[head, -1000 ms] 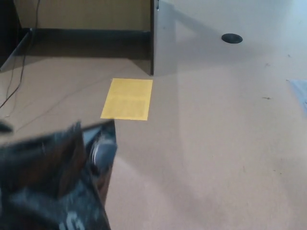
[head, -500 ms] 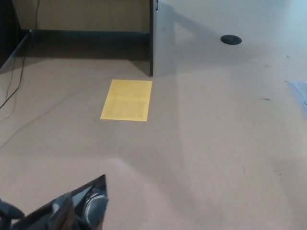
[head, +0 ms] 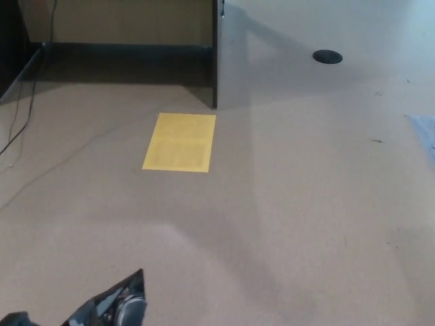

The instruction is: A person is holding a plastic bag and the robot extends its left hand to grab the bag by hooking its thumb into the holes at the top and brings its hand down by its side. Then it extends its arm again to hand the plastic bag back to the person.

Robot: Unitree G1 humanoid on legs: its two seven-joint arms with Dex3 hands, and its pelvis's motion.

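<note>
Dropping fast: the plastic bag [head: 112, 307] filled the lower left 1 s ago, now we see only its top corner at the bottom edge. We read that as the lowering-to-side step nearly finished; handing back comes next. Left hand [head: 15, 318] barely shows, so we cannot tell its hold. Right hand not visible. Yellow sheet [head: 179, 142] on the floor [head: 306, 204] unchanged.

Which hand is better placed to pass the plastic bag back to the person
The left. The black plastic bag sits at the bottom-left corner of the head view, on the robot's left side where the left arm comes in. The right hand does not show at all, and no person is in view yet.
</note>
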